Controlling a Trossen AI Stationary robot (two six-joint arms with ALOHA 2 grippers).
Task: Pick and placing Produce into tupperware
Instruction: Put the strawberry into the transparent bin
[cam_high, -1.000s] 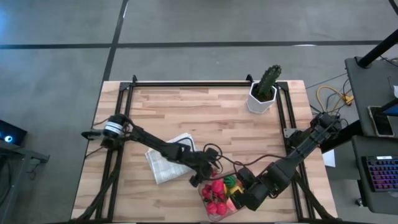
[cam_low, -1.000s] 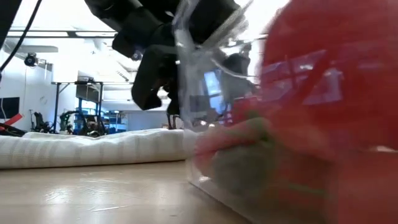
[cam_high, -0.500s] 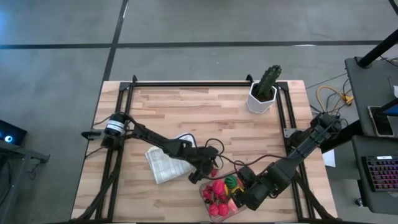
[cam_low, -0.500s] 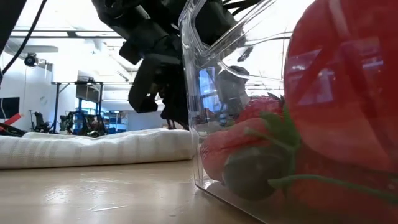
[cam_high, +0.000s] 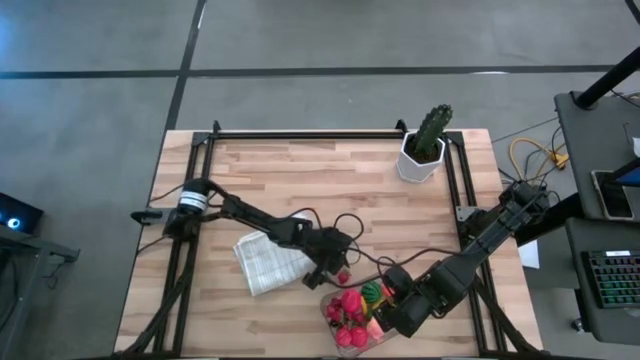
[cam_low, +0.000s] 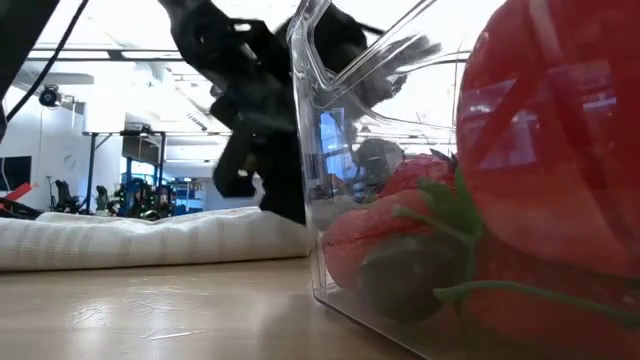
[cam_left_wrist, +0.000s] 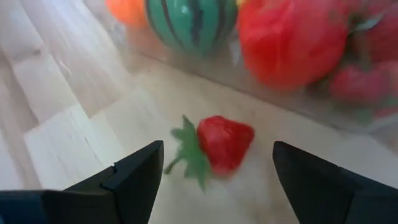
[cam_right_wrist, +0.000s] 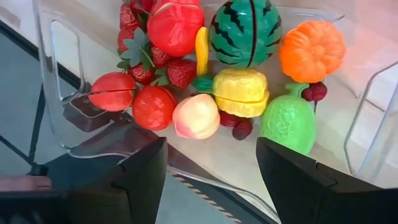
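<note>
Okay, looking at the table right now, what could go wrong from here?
The small red toy strawberry lies loose on the wood between the open left gripper fingers, close beside the clear plastic container; a closing grasp might nudge it or knock the wall. The container sits at the table edge with the right gripper by it, so a push could shift it.

Table (cam_high: 300, 180): light wooden butcher-block top with a black frame along its edges.

Resting on it:
- Cactus (cam_high: 430, 130) in a white pot, upright, at the far right corner.
- Folded white checked cloth (cam_high: 268, 265), left of centre toward the near edge; it appears in the low view as a long pale roll (cam_low: 150, 238).
- Clear tupperware (cam_high: 352, 318) at the near edge, just right of the cloth, holding assorted produce (cam_right_wrist: 239, 93).
- One loose strawberry (cam_left_wrist: 224, 144) on the bare wood, just outside the tupperware wall.
</note>
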